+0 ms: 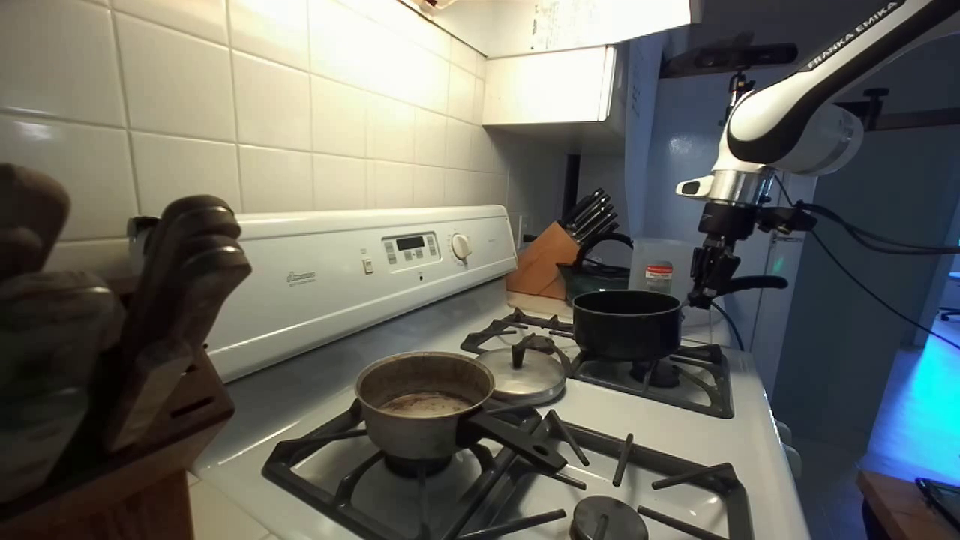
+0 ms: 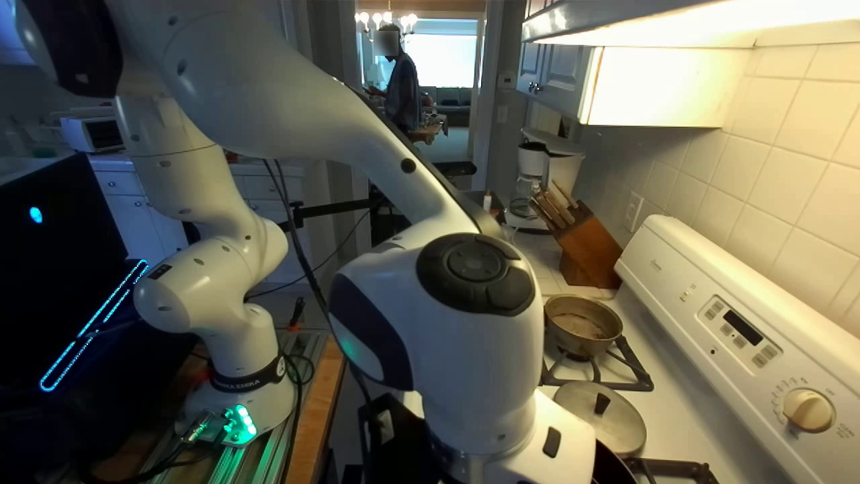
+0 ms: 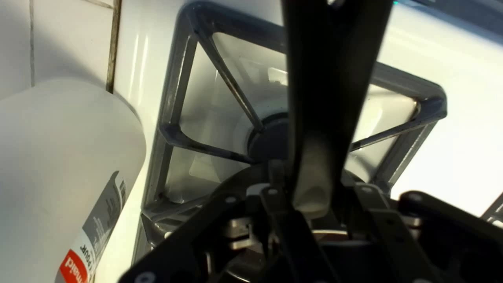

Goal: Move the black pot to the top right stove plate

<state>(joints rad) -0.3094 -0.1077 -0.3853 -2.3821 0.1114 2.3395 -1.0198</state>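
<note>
The black pot [image 1: 628, 330] is over the far front burner [image 1: 720, 382] in an exterior view, roughly level and seemingly a little above its grate. Only a dark edge of the pot [image 2: 610, 467] shows behind the arm in an exterior view. My gripper [image 1: 705, 289] points down and is shut on the pot's black side handle [image 1: 754, 283]. In the wrist view the handle [image 3: 326, 98] runs between the fingers [image 3: 310, 177], with part of the pot's rim behind them. The top right stove plate [image 1: 484, 341] is at the far back, beside the control panel, partly hidden.
A steel lid [image 1: 525, 379] lies between the back burners, close to the pot. The silvery-brown saucepan [image 1: 424, 405] stands on the near back burner. A pale container with a red label [image 1: 660, 274] and a knife block [image 1: 544, 259] stand past the stove's far end.
</note>
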